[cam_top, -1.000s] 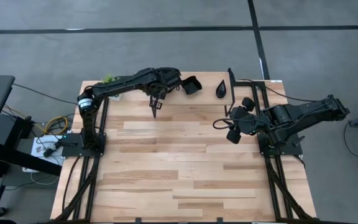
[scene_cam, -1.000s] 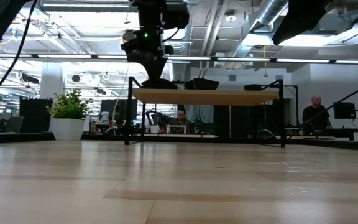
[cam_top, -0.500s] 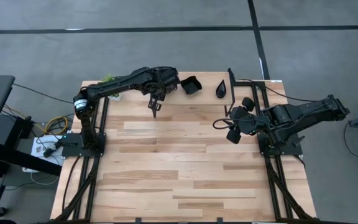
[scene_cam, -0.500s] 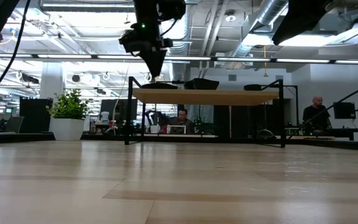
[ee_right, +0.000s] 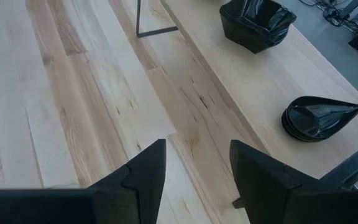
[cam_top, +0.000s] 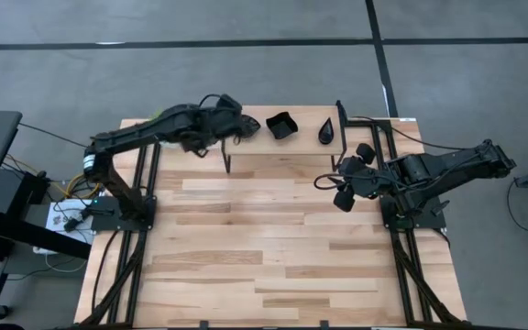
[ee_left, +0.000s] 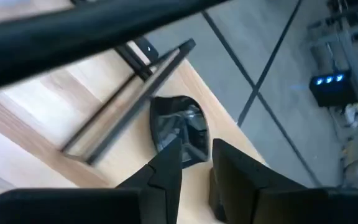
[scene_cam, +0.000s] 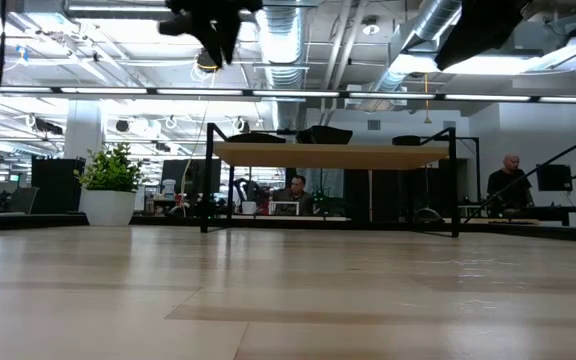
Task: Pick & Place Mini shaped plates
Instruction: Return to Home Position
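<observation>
Black and glossy, the wavy-edged square stack (cam_top: 281, 126) sits near the middle of the shelf (cam_top: 302, 137), which runs along the far edge of the bench (cam_top: 273, 247). The teardrop stack (cam_top: 326, 132) is toward the shelf's right end, apart from the square one. Its long axis runs front to back, with the point aimed at the far edge. My left wrist view shows one more black dish (ee_left: 179, 127) just past my fingertips, close to the shelf's rim. I cannot tell its shape for sure.

My left gripper (cam_top: 242, 128) hangs above the shelf's left end and, in the low view, well clear of the shelf top. It is empty, with its fingers (ee_left: 166, 177) parted by only a narrow gap. The square stack lies just to its right along the shelf, and the dish in my wrist view sits below and ahead.

As I judge it, going home means lifting off toward the bench's left edge. That heads away from both stacks, so nothing should get clipped.

My right gripper (cam_top: 342, 183) waits over the bench in front of the shelf's right end, empty, with its fingers partly open. It is the nearer one to the teardrop stack, which lies ahead of it toward the far edge.
</observation>
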Controlling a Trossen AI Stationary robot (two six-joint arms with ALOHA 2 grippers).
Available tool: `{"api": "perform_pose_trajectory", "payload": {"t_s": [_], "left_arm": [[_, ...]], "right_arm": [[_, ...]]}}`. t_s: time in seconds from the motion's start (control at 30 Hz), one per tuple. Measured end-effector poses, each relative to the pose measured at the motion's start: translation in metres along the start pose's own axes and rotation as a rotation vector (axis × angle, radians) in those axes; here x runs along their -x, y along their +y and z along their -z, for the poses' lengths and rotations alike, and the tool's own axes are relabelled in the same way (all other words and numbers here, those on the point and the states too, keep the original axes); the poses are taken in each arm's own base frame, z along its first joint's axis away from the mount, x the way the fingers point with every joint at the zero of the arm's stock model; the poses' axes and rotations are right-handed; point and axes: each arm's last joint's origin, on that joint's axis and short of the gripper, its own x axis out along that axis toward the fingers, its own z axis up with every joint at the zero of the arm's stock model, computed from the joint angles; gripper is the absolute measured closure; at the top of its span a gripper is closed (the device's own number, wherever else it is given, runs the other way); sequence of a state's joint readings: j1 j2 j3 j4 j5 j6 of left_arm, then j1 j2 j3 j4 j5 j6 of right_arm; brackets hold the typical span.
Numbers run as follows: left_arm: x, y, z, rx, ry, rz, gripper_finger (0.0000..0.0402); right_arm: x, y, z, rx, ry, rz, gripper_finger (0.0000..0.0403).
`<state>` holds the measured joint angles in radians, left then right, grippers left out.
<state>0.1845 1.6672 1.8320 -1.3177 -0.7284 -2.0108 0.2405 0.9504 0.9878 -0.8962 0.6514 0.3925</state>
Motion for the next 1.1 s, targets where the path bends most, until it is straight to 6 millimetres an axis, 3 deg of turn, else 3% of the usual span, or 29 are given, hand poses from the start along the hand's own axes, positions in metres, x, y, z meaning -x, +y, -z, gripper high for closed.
{"api": "perform_pose_trajectory", "payload": {"t_s": [0.2,0.37,0.47,0.7,0.83,1.1], "left_arm": [[0.006,0.031,-0.003,-0.154,-0.058,-0.038,0.0311],[0.010,0.065,-0.017,-0.200,-0.062,-0.053,0.0311],[0.017,0.076,-0.033,-0.168,-0.053,-0.023,0.0311],[0.044,0.108,-0.076,-0.299,0.012,0.062,0.0311],[0.058,0.123,-0.091,-0.412,-0.108,0.173,0.0311],[0.074,0.136,-0.082,-0.691,-0.359,0.337,0.0311]], "right_arm": [[0.000,0.000,-0.001,-0.007,-0.008,-0.003,0.0232],[0.000,0.001,-0.001,-0.008,-0.010,-0.004,0.0230],[0.000,0.000,-0.001,-0.009,-0.011,-0.004,0.0231],[0.000,0.001,-0.001,-0.010,-0.012,-0.005,0.0230],[0.000,0.001,-0.001,-0.009,-0.012,-0.005,0.0229],[0.000,0.001,-0.003,-0.025,-0.028,-0.007,0.0230]]}}
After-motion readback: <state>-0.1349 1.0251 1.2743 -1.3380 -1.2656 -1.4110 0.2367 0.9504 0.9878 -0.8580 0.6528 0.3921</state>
